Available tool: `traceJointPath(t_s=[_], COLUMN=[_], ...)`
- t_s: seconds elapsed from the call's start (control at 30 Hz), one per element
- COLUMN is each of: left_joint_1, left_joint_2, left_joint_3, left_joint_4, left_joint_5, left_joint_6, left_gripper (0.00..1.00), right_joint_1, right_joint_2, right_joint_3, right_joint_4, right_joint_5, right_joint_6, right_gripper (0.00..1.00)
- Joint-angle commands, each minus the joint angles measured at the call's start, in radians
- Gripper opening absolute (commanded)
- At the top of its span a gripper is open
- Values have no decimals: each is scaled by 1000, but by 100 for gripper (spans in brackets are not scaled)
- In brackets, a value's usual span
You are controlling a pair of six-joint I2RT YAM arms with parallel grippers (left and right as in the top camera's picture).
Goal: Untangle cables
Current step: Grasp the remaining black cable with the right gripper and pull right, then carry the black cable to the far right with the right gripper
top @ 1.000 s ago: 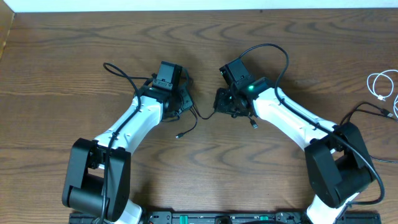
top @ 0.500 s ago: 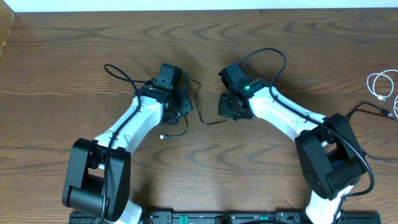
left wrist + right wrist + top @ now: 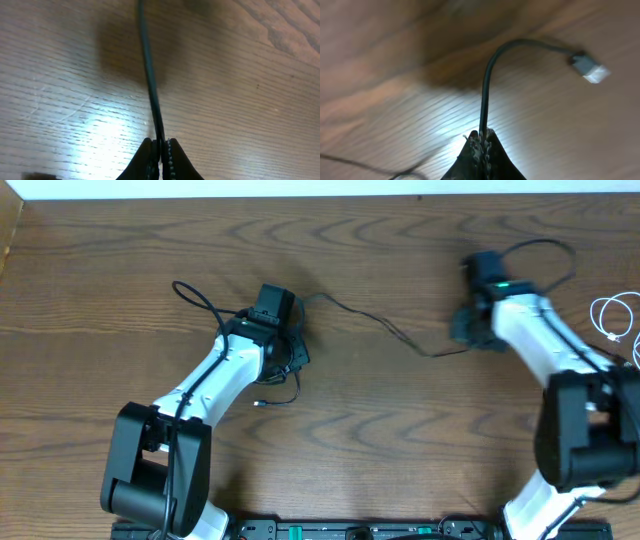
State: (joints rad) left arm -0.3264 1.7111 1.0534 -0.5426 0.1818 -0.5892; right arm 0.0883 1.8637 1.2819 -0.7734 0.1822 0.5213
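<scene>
The left fingers are pressed together on the black cord, with no gap showing beyond the cord's own thickness. The right fingers are closed just as tightly on the same cord, close to its plug, which hangs free just past the grip. Seen from overhead, the black cord runs across the middle of the counter from the left grip to the right one in a shallow wavy line with little slack. Its other end trails near the left arm. The white cord lies coiled by the right edge, well apart from the black one.

The main risk is probably over-pulling. With both grips clamped and so little slack, any wider spread could drag the thin cord through one pair of fingers or put strain on the short stretch beside the plug. The loose tail by the left arm looks close to that arm's own thick cable and could catch on it. The right arm is also near the white coil, so a wide swing might sweep that cord off the edge
</scene>
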Motion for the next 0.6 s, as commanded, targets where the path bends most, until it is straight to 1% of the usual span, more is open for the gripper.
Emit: traceJointPath(t_s=[0.0,0.03,0.07,0.2,0.27,0.37,0.5,0.57], left_joint_1=[-22,-29,-35,-65,-80,-104,-134,-151], left_joint_2=[6,6,6,6,6,6,6,6], left_joint_3=[-3,-3,-3,-3,-3,-3,-3,-3], left_joint_4=[-2,0,2,8,9,9,10,10], left_joint_5=[1,1,1,1,1,2,2,2], left_joint_6=[21,21,21,21,39,74,127,158], left_gripper=[7,8,7,8,8,8,7,8], right_joint_1=[-68,-82,-91,-88,-73,-45,1,23], right_joint_2=[-76,-89,-99,-138,-149,-151,-140,-126], right_joint_3=[8,8,8,8,8,7,4,-1], right_joint_4=[3,9,18,57,76,89,84,84], right_joint_5=[-71,-120,-173,-429,-562,-692,-679,-679], right_joint_6=[-107,-138,-175,-340,-440,-596,-760,-822], right_gripper=[8,17,24,45,51,55,57,60])
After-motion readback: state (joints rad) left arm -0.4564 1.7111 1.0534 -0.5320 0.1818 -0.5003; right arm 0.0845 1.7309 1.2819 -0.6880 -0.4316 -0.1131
